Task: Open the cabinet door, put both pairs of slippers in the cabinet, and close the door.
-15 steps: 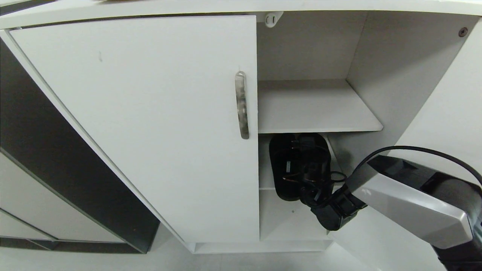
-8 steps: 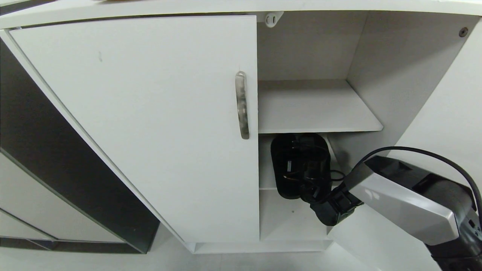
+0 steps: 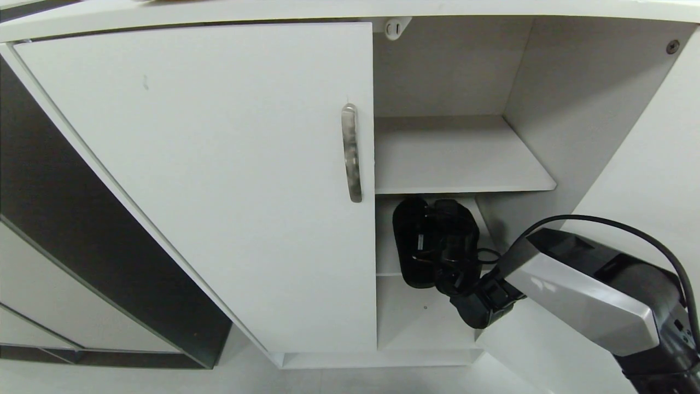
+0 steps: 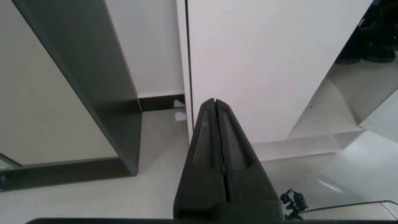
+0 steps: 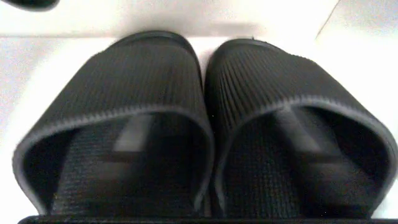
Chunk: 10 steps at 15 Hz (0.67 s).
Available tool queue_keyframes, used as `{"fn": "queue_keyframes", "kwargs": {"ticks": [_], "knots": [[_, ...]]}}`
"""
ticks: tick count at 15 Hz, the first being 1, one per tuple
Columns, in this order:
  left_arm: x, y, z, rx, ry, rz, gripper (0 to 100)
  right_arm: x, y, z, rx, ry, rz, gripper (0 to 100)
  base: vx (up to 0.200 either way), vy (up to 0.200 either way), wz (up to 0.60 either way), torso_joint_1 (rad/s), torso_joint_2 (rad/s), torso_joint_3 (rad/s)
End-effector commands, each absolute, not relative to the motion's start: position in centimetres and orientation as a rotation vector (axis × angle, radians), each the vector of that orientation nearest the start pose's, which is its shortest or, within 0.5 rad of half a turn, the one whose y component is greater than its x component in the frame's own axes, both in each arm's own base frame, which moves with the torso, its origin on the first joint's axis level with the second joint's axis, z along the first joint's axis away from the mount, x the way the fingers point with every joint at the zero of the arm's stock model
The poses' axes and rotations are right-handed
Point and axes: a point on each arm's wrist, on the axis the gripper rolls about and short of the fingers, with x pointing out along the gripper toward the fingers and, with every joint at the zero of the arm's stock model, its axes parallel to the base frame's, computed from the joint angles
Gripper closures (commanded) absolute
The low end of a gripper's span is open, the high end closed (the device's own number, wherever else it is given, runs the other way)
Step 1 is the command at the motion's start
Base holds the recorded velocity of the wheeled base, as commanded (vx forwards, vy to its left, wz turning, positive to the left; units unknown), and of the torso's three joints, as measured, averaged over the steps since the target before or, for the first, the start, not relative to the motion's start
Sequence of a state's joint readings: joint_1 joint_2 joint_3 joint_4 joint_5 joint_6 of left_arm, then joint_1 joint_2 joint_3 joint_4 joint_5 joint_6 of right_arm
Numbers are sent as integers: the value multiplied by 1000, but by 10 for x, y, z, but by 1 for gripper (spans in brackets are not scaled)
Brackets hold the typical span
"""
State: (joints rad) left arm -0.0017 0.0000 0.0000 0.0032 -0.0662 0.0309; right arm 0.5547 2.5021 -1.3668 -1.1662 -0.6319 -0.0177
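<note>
Head view: the black slippers (image 3: 432, 241) lie on the cabinet's (image 3: 536, 98) lower shelf (image 3: 415, 320), toes inward, probably set deep so the door can shut; the right gripper (image 3: 456, 279) sits at their heels, and I cannot tell whether its jaws clasp them; left wrist view: the left gripper (image 4: 214, 109) hangs idle before the closed door (image 4: 267, 56), jaws pressed together on nothing; right wrist view: the black slippers (image 5: 143, 81) lie side by side, touching.

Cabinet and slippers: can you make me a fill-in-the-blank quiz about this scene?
The slippers are ____ in colour.
They lie ____ the shelf.
The door with the handle is ____.
Missing words: black; below; shut.
</note>
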Motion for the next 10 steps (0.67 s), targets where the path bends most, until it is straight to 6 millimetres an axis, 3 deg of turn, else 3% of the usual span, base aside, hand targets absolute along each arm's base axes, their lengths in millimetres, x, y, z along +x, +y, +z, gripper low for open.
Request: {"fn": "queue_keyframes", "kwargs": {"ticks": [1, 5, 7, 10], "knots": [[-23, -1, 75, 31, 4, -68, 100, 400, 240, 63, -8, -15, -65, 0, 0, 0, 0, 0, 0, 0], [-23, -1, 75, 31, 4, -68, 100, 350, 233, 77, -18, 0, -20, 0, 0, 0, 0, 0, 0, 0], [-23, -1, 75, 32, 4, -68, 100, 304, 225, 75, -36, 30, 32, 0, 0, 0, 0, 0, 0, 0], [-23, -1, 75, 32, 3, -69, 100, 280, 225, 70, -35, 28, 77, 0, 0, 0, 0, 0, 0, 0]]}}
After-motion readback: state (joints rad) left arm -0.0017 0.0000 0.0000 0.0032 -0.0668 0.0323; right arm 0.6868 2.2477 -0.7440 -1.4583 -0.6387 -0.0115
